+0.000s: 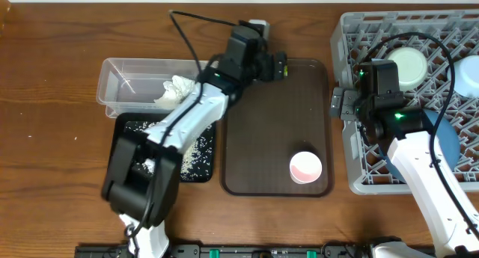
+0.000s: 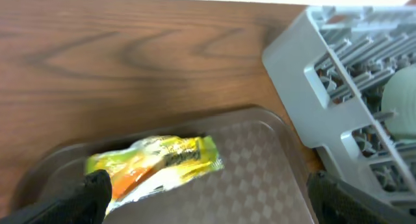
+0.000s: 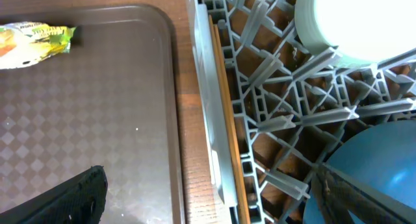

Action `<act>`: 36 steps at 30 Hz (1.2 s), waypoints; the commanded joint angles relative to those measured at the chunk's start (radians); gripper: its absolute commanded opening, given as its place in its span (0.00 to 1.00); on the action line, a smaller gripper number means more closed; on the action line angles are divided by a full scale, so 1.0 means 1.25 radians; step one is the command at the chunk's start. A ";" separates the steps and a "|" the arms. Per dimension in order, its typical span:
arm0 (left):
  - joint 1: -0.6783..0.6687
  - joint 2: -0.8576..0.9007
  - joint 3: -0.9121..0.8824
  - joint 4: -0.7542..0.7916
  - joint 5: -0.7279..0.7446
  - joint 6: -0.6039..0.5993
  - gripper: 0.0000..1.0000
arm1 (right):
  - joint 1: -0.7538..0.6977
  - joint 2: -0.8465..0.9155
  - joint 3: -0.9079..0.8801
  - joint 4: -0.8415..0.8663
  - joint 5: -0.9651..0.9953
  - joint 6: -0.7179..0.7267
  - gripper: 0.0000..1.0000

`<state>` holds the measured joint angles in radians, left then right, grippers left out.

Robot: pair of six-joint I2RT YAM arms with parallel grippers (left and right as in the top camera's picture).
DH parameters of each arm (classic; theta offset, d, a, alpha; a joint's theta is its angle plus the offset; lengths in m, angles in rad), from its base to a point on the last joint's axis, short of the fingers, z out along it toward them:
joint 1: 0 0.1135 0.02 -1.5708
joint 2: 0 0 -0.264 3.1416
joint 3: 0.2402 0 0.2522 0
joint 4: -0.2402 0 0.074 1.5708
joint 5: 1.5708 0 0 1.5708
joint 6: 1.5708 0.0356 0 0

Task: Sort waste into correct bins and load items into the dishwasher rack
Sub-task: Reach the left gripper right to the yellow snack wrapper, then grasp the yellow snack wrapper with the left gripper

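Where wrapper (image 2: 156, 162) lies beside brown tray rim (image 2: 253, 112), left hand (image 2: 208, 193) hovers spread.

Wood, plastic and paper on the table

The tabletop (image 1: 45, 78) was brown wood with dark wavy grain and a soft shine. The brown serving tray (image 1: 254, 138) looked like dull plastic with a tiny checker pattern pressed in. The rack (image 1: 348, 26) was plain grey plastic. The tub (image 1: 112, 75) was clear, smooth plastic, the tissue (image 1: 174, 90) soft crumpled paper, the snack wrapper (image 2: 156, 162) shiny crinkled film, and the blue plate (image 3: 377, 165) smooth and glossy.
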<state>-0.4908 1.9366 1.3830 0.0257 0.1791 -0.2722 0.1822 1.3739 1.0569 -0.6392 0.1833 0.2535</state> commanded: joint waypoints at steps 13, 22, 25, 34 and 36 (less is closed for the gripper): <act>-0.041 0.205 0.014 0.144 -0.074 0.111 0.99 | -0.005 0.002 0.007 -0.001 -0.001 0.013 0.99; -0.041 0.215 0.014 0.143 -0.076 0.138 0.98 | -0.005 0.002 0.007 -0.001 -0.001 0.013 0.99; -0.041 0.215 0.014 0.143 -0.076 0.157 0.98 | -0.005 0.002 0.007 -0.001 -0.007 0.013 0.99; -0.041 0.245 0.014 0.153 -0.076 0.195 0.97 | -0.005 0.002 0.007 -0.001 -0.007 0.013 0.99; -0.041 0.251 0.014 0.154 -0.076 0.209 0.97 | -0.005 0.002 0.007 -0.001 -0.007 0.013 0.99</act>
<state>-0.5449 2.2177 1.3865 0.2157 0.0975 -0.0589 0.1825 1.3739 1.0569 -0.6392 0.1753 0.2562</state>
